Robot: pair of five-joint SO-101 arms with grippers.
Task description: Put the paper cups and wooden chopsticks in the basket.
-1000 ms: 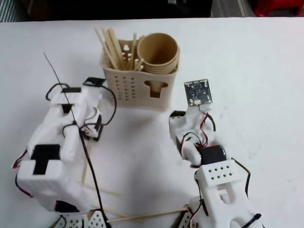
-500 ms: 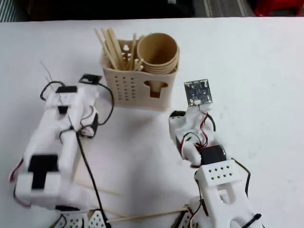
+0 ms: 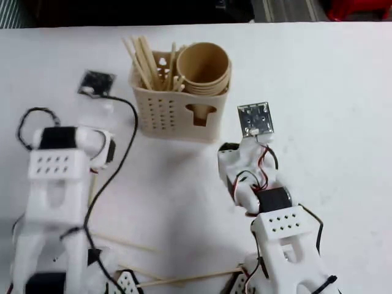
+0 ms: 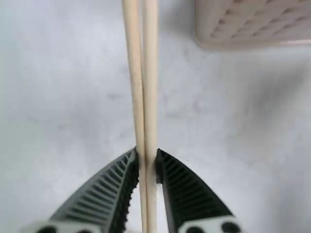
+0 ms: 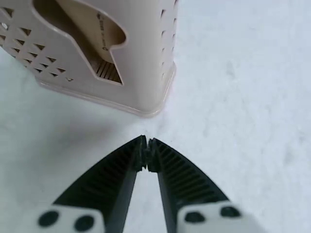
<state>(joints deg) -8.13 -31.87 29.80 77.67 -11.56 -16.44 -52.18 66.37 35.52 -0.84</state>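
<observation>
Paper cups (image 3: pixel 206 64): one nested stack is seen standing in the basket (image 3: pixel 177 116); at least three rims are counted, but the exact number cannot be told.
Stored chopsticks (image 3: pixel 144 58): a bundle is stood in the compartment beside the cups; about seven are counted, though not with certainty.
Held chopsticks (image 4: pixel 144 73): two are pinched side by side between the fingers of the left gripper (image 4: pixel 147 162) and run straight out past the fingertips.
Grip: the fingers are closed down to the width of the pair and clamped on it. A basket corner is seen ahead of the tips and off to one side, apart from the sticks.
Right gripper (image 5: pixel 146 148): the fingers are brought together tip to tip, with nothing held. The basket's lower corner lies just ahead of the fingertips, untouched.
Loose chopsticks (image 3: pixel 190 277): three are counted lying flat on the table (image 3: pixel 331 92), well behind both sets of fingertips, by the arms' bases.
Done: the cup part is judged finished, and most chopsticks are stored.
Left: five chopsticks are judged outstanding. The two in the grip are to be delivered, and the three on the table are to be picked up.
</observation>
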